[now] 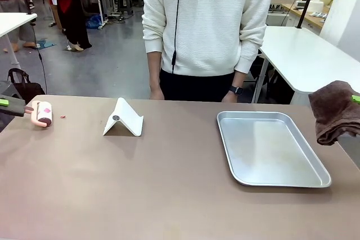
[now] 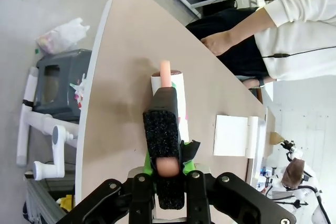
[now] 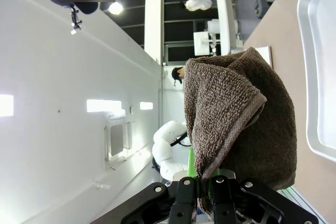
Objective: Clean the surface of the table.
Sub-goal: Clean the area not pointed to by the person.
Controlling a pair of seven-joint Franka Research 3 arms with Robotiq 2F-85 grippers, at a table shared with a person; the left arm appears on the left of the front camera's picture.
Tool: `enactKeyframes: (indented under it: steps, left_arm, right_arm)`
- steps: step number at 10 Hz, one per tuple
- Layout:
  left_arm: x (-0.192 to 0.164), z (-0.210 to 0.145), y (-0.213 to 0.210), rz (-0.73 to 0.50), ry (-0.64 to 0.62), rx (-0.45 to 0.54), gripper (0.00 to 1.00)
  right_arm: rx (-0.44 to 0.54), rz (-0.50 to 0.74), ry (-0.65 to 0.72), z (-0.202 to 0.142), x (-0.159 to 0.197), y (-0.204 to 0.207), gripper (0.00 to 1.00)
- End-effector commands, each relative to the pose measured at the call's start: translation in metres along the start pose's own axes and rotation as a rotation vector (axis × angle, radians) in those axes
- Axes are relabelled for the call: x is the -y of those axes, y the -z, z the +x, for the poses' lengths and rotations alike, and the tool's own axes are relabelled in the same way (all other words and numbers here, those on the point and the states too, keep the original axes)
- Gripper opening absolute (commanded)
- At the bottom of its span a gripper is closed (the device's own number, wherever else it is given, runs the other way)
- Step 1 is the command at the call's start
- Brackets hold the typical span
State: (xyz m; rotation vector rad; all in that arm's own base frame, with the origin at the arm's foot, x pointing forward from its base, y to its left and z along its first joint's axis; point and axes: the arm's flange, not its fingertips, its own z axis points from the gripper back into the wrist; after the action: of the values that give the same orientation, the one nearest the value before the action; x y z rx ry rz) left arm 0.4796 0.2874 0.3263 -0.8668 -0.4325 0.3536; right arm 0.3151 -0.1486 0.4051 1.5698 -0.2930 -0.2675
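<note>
- My left jaws: clamped on the lint roller (image 1: 44,113) handle, at the surface's (image 1: 169,195) left end.
- My right jaws: clamped on the brown towel (image 1: 333,111), which hangs at the right end.
- Risk: the towel's loose folds may snag and drag the steel tray (image 1: 224,139) while wiping.

We log the left gripper (image 2: 167,167) at the far left, fingers slanting partway down, jaws clamped on the handle of a lint roller (image 2: 176,95). The right gripper (image 3: 206,182) is at the far right, jaws pinched tight on a brown cloth (image 3: 236,124) draped over it.
</note>
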Motion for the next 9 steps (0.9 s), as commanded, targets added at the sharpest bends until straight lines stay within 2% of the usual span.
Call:
enactKeyframes:
  steps: [1, 4, 7, 8, 9]
  left_arm:
    - [-0.001, 0.000, 0.013, 0.046, -0.056, -0.048, 0.03]
    - [0.009, -0.001, 0.047, 0.051, -0.089, -0.146, 0.03]
    - [0.027, -0.001, 0.079, 0.065, -0.092, -0.171, 0.03]
    - [0.035, -0.001, 0.089, 0.053, -0.105, -0.117, 0.03]
    - [0.042, -0.002, 0.095, 0.019, -0.096, -0.104, 0.03]
  right_arm:
    - [-0.006, 0.002, -0.007, -0.002, -0.003, 0.000, 0.07]
    - [-0.006, 0.002, -0.007, -0.002, -0.003, 0.000, 0.07]
    - [-0.006, 0.002, -0.007, -0.002, -0.003, 0.000, 0.07]
    - [-0.006, 0.002, -0.007, -0.002, -0.003, 0.000, 0.07]
    - [-0.006, 0.002, -0.007, -0.002, -0.003, 0.000, 0.07]
